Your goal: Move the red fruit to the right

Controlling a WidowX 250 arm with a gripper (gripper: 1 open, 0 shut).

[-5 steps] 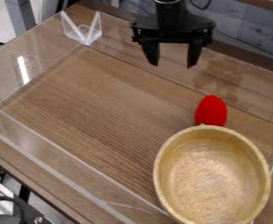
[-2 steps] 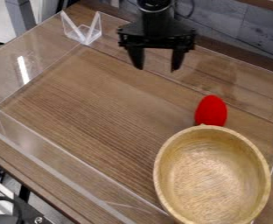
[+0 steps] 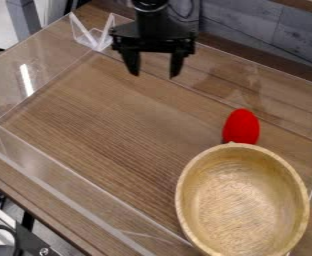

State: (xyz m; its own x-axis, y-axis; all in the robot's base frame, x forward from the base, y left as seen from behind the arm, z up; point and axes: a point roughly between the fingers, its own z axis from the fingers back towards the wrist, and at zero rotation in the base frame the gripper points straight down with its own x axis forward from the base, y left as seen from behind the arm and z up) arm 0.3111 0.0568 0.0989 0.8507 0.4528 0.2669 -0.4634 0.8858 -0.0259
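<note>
The red fruit point(image 3: 242, 127) is a small matte red oval lying on the wooden table at the right, just behind the rim of the wooden bowl point(image 3: 243, 200). My black gripper point(image 3: 155, 66) hangs at the back centre, well to the left of the fruit and far from it. Its two fingers point down and stand apart with nothing between them.
Clear acrylic walls point(image 3: 39, 70) ring the wooden tabletop point(image 3: 105, 130), low at the front and left. A clear plastic bracket point(image 3: 92, 35) stands at the back left corner. The large wooden bowl fills the front right.
My gripper has slid leftward along the back of the table, away from the red fruit. The fruit and the bowl have stayed in place.
</note>
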